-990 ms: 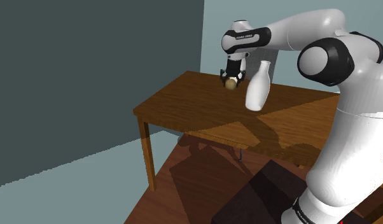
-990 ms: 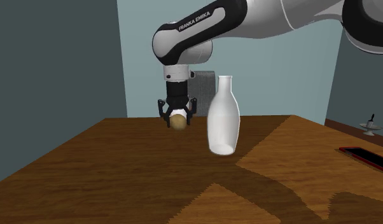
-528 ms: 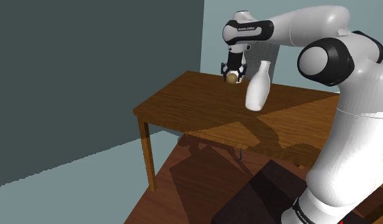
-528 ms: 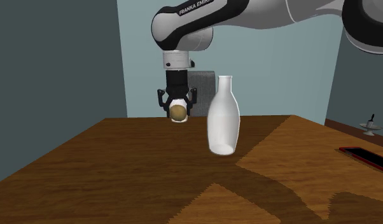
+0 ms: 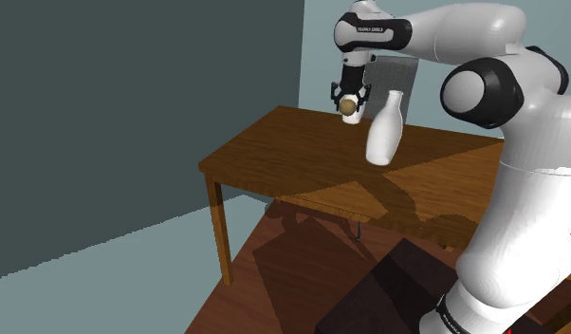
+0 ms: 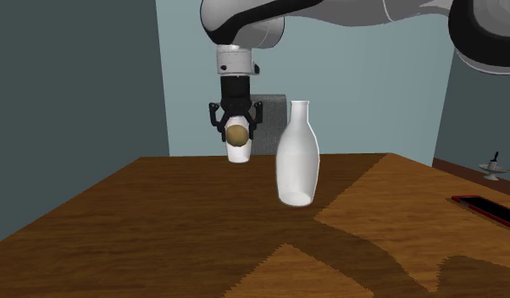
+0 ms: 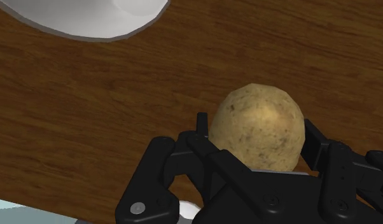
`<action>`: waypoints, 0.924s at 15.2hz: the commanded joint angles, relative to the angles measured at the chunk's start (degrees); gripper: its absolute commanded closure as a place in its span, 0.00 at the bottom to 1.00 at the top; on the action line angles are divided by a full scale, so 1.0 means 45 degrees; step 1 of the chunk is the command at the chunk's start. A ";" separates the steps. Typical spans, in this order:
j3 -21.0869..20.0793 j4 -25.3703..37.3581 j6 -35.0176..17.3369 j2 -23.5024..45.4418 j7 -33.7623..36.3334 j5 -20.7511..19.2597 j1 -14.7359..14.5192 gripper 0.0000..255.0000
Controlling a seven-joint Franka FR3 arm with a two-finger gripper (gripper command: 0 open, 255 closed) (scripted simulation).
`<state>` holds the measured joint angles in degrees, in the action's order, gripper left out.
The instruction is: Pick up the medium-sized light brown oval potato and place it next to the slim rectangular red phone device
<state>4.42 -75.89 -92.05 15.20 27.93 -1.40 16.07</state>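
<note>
Well, the light brown speckled potato (image 6: 237,134) sat pinched between my two black fingers (image 7: 198,130), which clasped it on either side; my gripper (image 6: 237,129) pointed straight down and was closed around it, not spread. Measured against the white bottle (image 6: 296,157), the potato hung in the air just beside it, toward the second exterior view's left, at about the height of the bottle's shoulder, touching neither the bottle nor the wood below. In the shoulder view the potato (image 5: 349,104) showed under my gripper (image 5: 348,98), near the bottle (image 5: 384,133); in the wrist view the potato (image 7: 259,127) bulged between my fingers over the grain. The bottle stood upright on the brown wooden table (image 6: 160,229); the slim red phone (image 6: 486,209) lay flat on that table, well apart from the bottle toward the second exterior view's right.
</note>
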 commanded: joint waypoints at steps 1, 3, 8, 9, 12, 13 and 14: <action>0.0041 -0.0520 -0.0037 -0.0484 -0.0101 -0.0024 0.0053 1.00; 0.0132 -0.2027 -0.0444 -0.1595 -0.0293 -0.0096 0.0154 1.00; 0.0406 -0.5104 -0.1075 -0.4076 -0.0817 -0.0320 0.0437 1.00; 0.0469 -0.5634 -0.1149 -0.4539 -0.0929 -0.0374 0.0499 1.00; 0.0677 -0.7090 -0.1285 -0.5887 -0.1280 -0.0561 0.0696 1.00; 0.0753 -0.7535 -0.1304 -0.6325 -0.1402 -0.0632 0.0766 1.00; 0.0832 -0.7962 -0.1309 -0.6757 -0.1527 -0.0707 0.0837 1.00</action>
<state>7.67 -109.96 -98.15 -13.20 21.90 -4.27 19.42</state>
